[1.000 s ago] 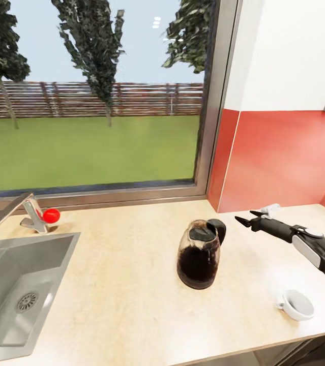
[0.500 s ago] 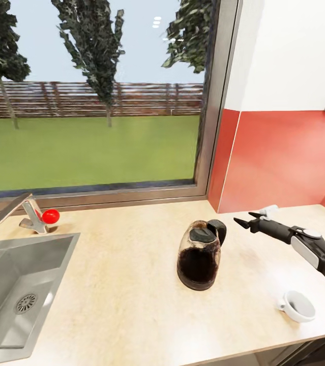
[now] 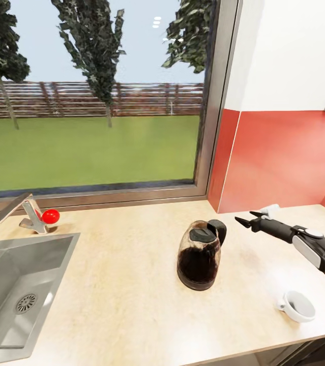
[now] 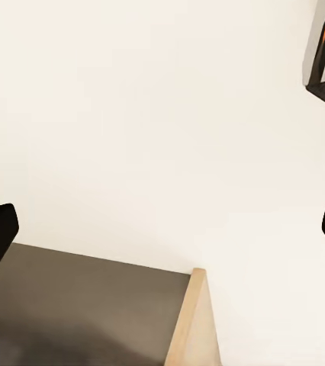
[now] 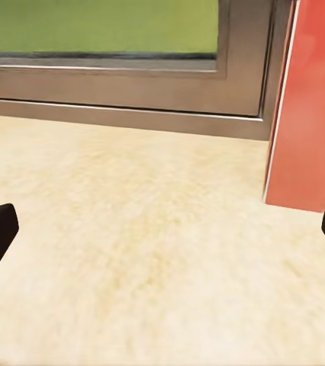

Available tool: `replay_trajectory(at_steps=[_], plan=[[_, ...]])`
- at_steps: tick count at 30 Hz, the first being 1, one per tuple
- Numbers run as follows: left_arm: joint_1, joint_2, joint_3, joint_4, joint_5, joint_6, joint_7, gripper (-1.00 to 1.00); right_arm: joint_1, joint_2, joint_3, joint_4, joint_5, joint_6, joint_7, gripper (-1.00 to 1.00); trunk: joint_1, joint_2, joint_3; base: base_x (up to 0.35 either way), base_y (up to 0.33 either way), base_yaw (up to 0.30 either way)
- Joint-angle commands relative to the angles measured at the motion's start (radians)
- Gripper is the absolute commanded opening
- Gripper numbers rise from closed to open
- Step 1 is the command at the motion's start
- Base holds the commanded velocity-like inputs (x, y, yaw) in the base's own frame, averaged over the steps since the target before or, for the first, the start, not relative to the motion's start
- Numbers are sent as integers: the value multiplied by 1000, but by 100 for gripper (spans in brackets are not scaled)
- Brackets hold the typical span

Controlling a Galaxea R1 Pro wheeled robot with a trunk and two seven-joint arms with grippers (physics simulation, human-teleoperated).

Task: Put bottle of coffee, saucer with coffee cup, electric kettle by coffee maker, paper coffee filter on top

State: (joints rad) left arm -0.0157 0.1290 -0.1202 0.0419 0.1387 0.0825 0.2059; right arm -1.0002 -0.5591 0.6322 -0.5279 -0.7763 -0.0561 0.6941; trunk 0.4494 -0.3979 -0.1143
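Note:
The electric kettle [image 3: 199, 256], dark and see-through with a black loop handle, stands upright in the middle of the tan countertop [image 3: 121, 284]. My right gripper [image 3: 243, 216] hovers open just right of the kettle's handle, apart from it, fingers pointing left. Its wrist view looks along the countertop [image 5: 155, 252] toward the window frame, right gripper [image 5: 162, 229] open and empty. The white coffee cup [image 3: 297, 305] sits alone near the front edge at the right. My left gripper [image 4: 162, 232] is open and faces a pale wall. The coffee maker, bottle of coffee, kitchen shelf, saucer and paper coffee filter are out of view.
A steel sink [image 3: 15, 295] is set into the counter at the left, with a faucet [image 3: 22, 211] and a red ball [image 3: 51, 216] behind it. A large window [image 3: 96, 96] runs along the back. A red backsplash [image 3: 279, 162] closes the right corner.

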Motion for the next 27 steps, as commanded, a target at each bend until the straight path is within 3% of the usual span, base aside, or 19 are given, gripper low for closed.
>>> replay_trajectory(at_steps=[1,27], plan=[[-1,0,-9,1,10,2,1,100,-2,-2,8,0,-7,-6,2,100,1,-2,-2,0,0,0],[-1,-1,-9,-1,7,0,1,100,-2,-8,6,-1,-8,-6,18,100,1,-2,-2,0,0,0]])
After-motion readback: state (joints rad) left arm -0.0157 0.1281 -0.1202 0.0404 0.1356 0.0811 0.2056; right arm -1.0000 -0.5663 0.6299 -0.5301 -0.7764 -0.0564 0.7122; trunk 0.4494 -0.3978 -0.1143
